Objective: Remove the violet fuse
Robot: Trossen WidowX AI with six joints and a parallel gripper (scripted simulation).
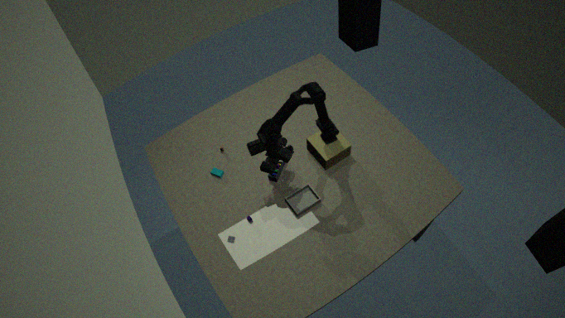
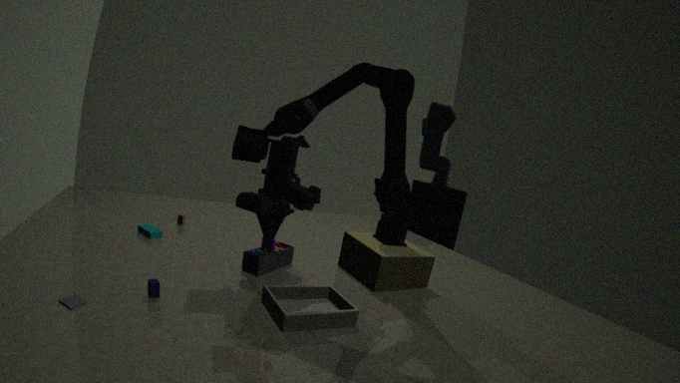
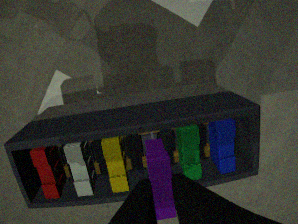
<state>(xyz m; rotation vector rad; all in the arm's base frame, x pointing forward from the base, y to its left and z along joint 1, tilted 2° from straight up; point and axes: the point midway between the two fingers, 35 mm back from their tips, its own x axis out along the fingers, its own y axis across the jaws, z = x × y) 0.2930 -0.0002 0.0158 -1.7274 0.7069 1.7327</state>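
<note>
Because the neighbouring fuses stood close, you held the gripper vertical above the fuse block | jaws clamped on violet fuse, partly raised from its slot | tray waited nearby.

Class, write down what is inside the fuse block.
The fuse block holds a row of fuses: red, white, yellow, green and blue. The violet fuse stands in the gap between yellow and green, clamped by the gripper. Its lower end is hidden.
</note>
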